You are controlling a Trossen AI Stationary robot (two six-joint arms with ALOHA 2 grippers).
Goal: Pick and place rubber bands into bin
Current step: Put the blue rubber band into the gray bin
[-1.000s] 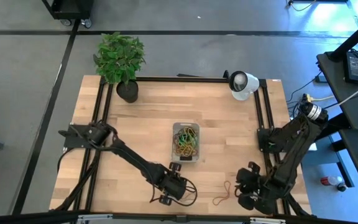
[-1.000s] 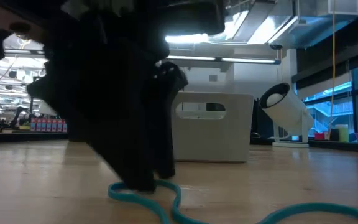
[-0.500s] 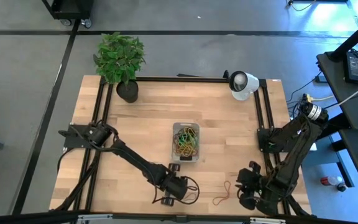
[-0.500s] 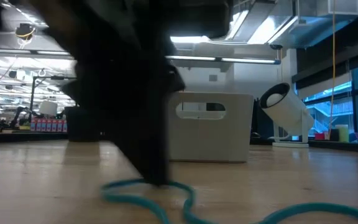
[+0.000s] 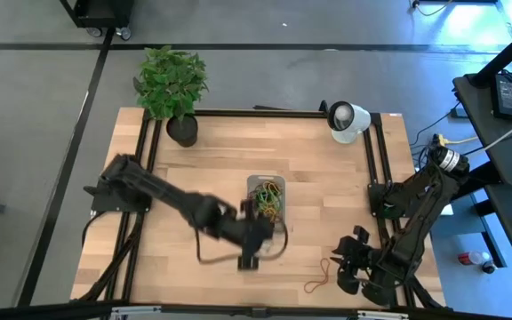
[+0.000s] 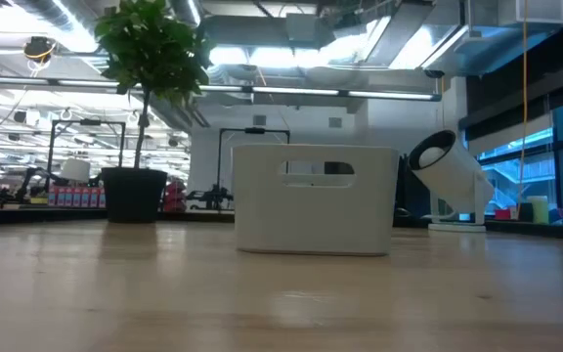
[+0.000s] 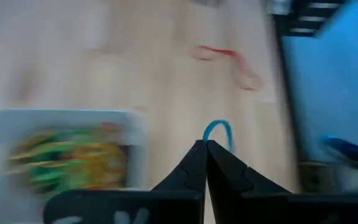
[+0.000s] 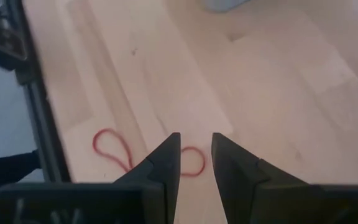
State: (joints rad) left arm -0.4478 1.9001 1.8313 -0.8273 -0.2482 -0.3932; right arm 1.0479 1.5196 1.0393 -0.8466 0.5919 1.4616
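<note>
The bin (image 5: 266, 203) sits mid-table with several coloured rubber bands inside; it also shows in the low view (image 6: 316, 200) and the left wrist view (image 7: 67, 155). My left gripper (image 5: 252, 251) is above the table by the bin's near end, shut on a teal rubber band (image 7: 218, 129). A red rubber band (image 5: 321, 276) lies twisted flat on the wood near the front edge. My right gripper (image 5: 348, 267) hovers just right of it, open and empty; in the right wrist view (image 8: 194, 146) its fingers straddle one loop of the red band (image 8: 114, 149). My left gripper pinches the teal band between its two shut fingertips (image 7: 205, 147). A short loop of the band (image 7: 218, 128) sticks out past the tips. The band is lifted clear of the table. How the rest of it hangs is hidden by the fingers.
A potted plant (image 5: 172, 87) stands at the far left corner and a round white lamp (image 5: 346, 119) at the far right. Black rails (image 5: 376, 169) run along the table's left, far and right sides. Bare wood lies left and right of the bin.
My left gripper has risen from the table near the front edge and swung toward the bin, out of the low view. The teal band, which lay on the wood under it, has gone up with it.
</note>
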